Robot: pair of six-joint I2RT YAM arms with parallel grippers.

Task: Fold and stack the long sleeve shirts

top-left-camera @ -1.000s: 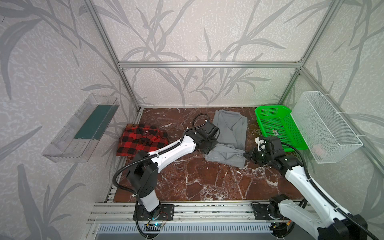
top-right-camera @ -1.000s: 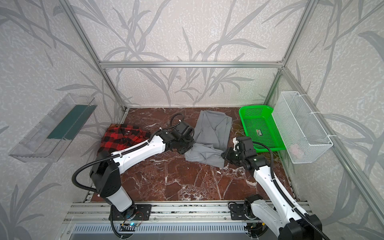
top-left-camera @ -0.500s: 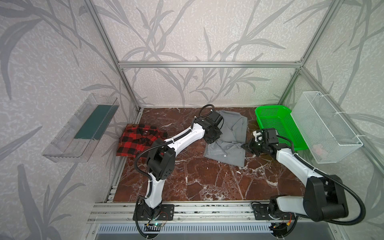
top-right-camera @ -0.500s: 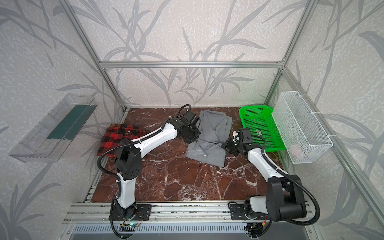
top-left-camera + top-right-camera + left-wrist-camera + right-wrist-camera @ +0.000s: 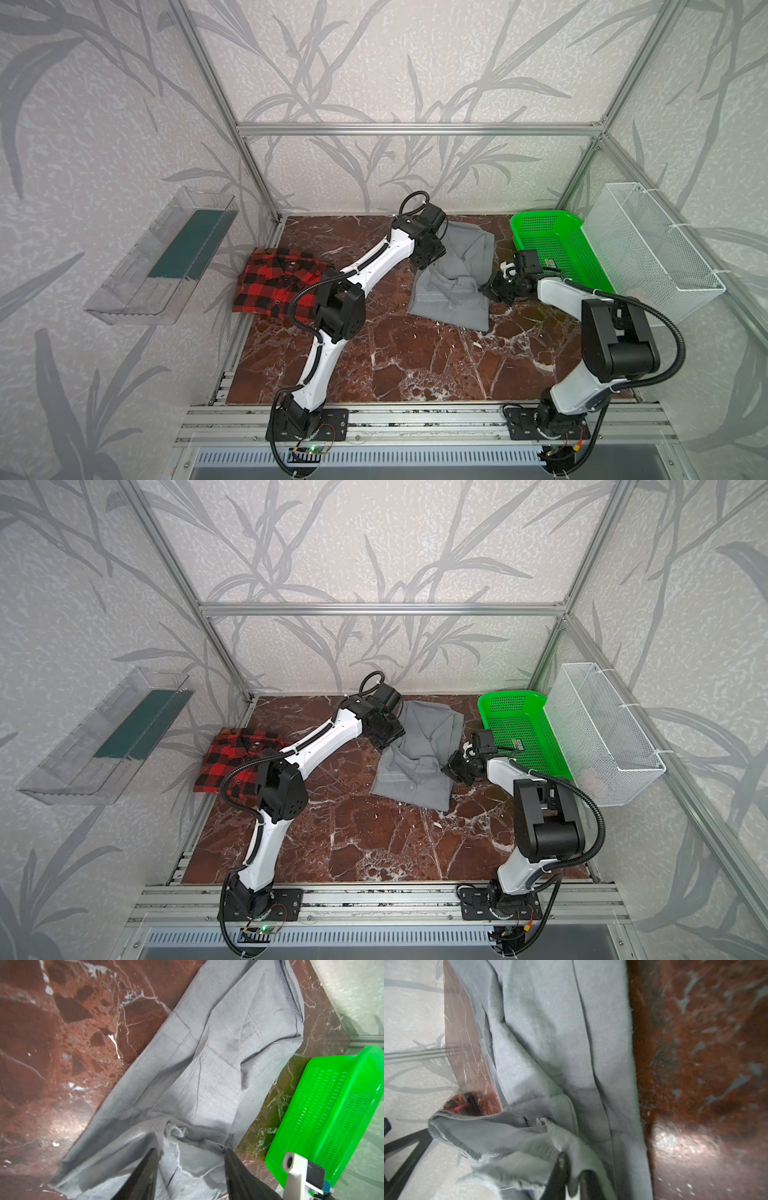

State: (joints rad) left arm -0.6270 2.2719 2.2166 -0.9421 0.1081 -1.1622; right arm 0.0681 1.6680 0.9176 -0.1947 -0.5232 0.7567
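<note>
– Toward the far middle of the tabletop (image 5: pixel 415 365), that was where the gray shirt (image 5: pixel 453 286) lay?

– Yes. In both top views it lay rumpled and partly folded, its long side running from far to near. A strip of bare marble separated it from the green basket (image 5: pixel 540 216) on its right.

– And the left gripper (image 5: pixel 426 262)?

– It was down at the shirt's left edge, on the far half. The left wrist view showed that gripper (image 5: pixel 190 1150) with its two dark fingers (image 5: pixel 145 1172) standing wide apart. Bunched gray cloth (image 5: pixel 207 1064) lay between them, and neither one was pressing it.

– What about the right gripper (image 5: pixel 484 289)?

– It was at the shirt's right edge, nearer than the left one, just beside the basket's near end. In the right wrist view its fingers (image 5: pixel 560 1165) stood only a narrow gap apart, with a fold of the gray shirt (image 5: pixel 550 1043) running between them. I could not tell whether they pinched that fold or merely sat around it.

– And the other shirt?

– The plaid shirt (image 5: pixel 274 282) lay folded flat at the tabletop's left edge, well apart from the gray one, partly hidden behind the left arm's elbow.

– Anything on the walls?

– A white wire basket (image 5: pixel 648 249) hung on the right wall just beyond the green one, and a clear tray (image 5: pixel 162 257) on the left wall.
</note>
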